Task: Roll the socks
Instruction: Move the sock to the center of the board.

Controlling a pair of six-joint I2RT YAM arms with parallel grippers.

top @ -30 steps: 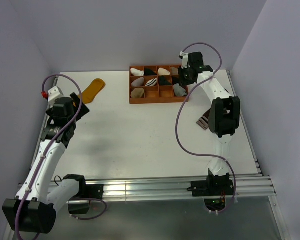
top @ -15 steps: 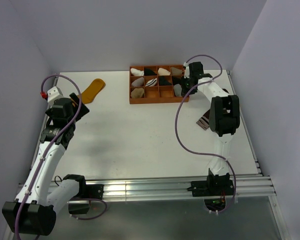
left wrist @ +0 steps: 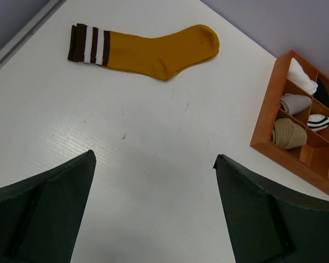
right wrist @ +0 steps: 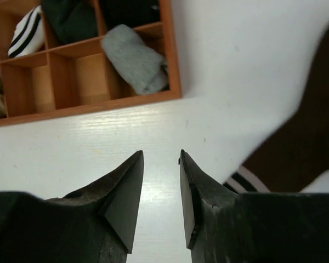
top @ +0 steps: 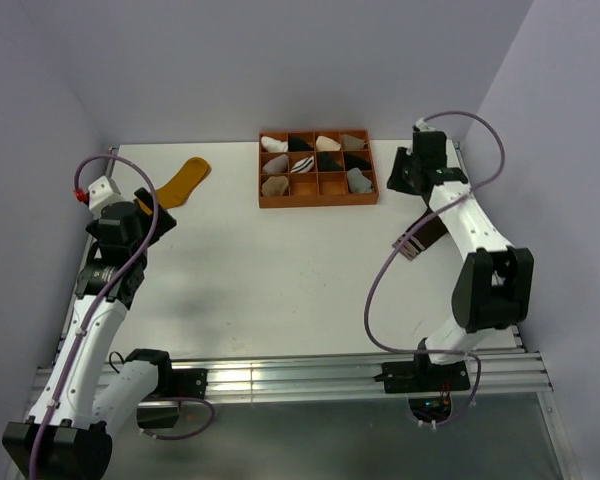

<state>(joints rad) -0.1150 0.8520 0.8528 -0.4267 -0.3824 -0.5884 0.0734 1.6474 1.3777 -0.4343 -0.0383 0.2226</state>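
Observation:
A mustard-yellow sock (top: pixel 185 180) (left wrist: pixel 153 52) lies flat at the table's far left, its striped cuff nearest the left edge. My left gripper (top: pixel 143 203) (left wrist: pixel 154 154) hovers just short of it, open wide and empty. A grey sock (top: pixel 358 181) (right wrist: pixel 136 57) sits bunched in the bottom-right compartment of the orange tray (top: pixel 318 201) (right wrist: pixel 170 55). A dark brown sock (top: pixel 420 238) (right wrist: pixel 301 148) with a striped cuff lies to the right, partly under my right arm. My right gripper (top: pixel 398 180) (right wrist: pixel 161 152) hangs beside the tray's right corner, narrowly open and empty.
Several small white, black, beige and striped bundles fill most of the tray's other compartments (left wrist: pixel 299 104). Walls stand close on the left, back and right. The arm bases and a metal rail (top: pixel 300 375) run along the near edge.
My right gripper has drawn back to the right, away from the tray's end compartment, and its jaws have parted; the grey sock stays in that compartment. The left arm shifted slightly.

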